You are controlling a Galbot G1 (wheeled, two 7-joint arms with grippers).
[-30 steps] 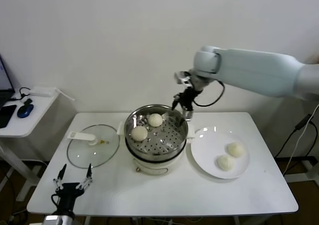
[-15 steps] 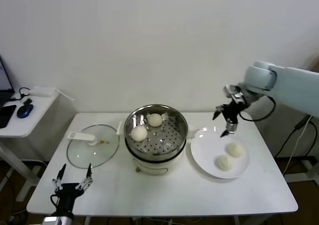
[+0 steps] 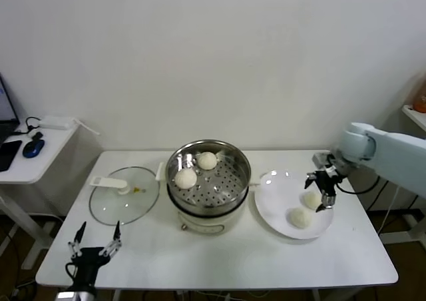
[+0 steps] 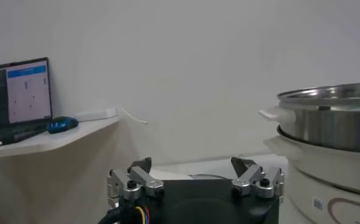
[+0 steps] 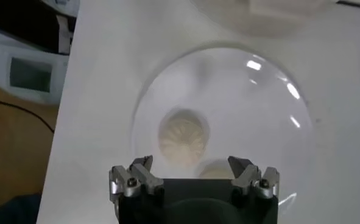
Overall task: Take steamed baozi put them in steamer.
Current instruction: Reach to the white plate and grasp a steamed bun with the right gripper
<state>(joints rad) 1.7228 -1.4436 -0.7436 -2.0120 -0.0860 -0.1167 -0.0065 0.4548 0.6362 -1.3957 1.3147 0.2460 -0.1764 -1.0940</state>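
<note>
The steel steamer (image 3: 208,181) stands mid-table and holds two baozi, one (image 3: 186,178) at its left and one (image 3: 208,160) at the back. Two more baozi (image 3: 311,199) (image 3: 300,217) lie on the round white plate (image 3: 273,201) to its right. My right gripper (image 3: 321,191) is open and empty, just above the farther baozi on the plate. In the right wrist view its open fingers (image 5: 190,167) frame the plate (image 5: 271,122); one baozi (image 5: 183,135) shows fully and another (image 5: 213,170) is partly hidden by the gripper body. My left gripper (image 3: 94,248) is open and parked near the front left edge.
The flat glass lid (image 3: 124,194) with a white handle lies left of the steamer. A side desk (image 3: 30,151) with a blue mouse stands at far left. In the left wrist view the steamer (image 4: 329,137) is close by on the right.
My right arm swung from above the steamer's back right rim across to the right and came down over the plate's baozi. The left arm stayed still.
</note>
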